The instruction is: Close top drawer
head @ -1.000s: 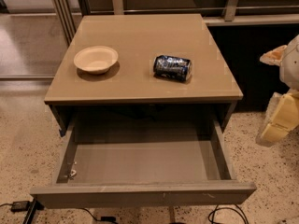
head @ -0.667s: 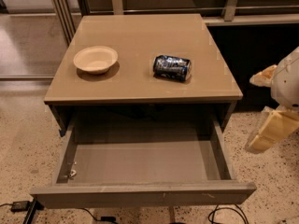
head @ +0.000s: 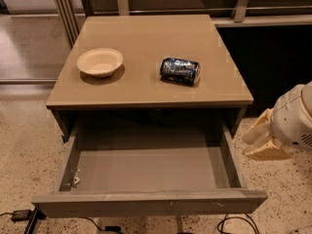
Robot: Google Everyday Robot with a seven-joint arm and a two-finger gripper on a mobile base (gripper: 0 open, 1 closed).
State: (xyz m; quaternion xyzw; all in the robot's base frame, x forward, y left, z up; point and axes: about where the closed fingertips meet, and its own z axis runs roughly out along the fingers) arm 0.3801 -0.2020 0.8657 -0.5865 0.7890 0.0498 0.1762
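Observation:
The top drawer (head: 146, 167) is pulled fully out from under the tan table top (head: 146, 89). Its grey-brown front panel (head: 151, 203) faces me at the bottom of the view and shows small pale scratches. The inside is bare apart from a small pale scrap (head: 75, 181) at the left. My gripper (head: 261, 139) hangs at the right of the drawer, beside its right wall and apart from it, well above the drawer's rim.
A beige bowl (head: 100, 62) and a dented dark blue can (head: 180, 70) lying on its side rest on the table top. Cables (head: 22, 215) lie on the speckled floor below the drawer front. A dark cabinet and rails stand behind the table.
My gripper and arm have moved left and down, closer to the drawer's right side. The drawer, bowl and can have not moved.

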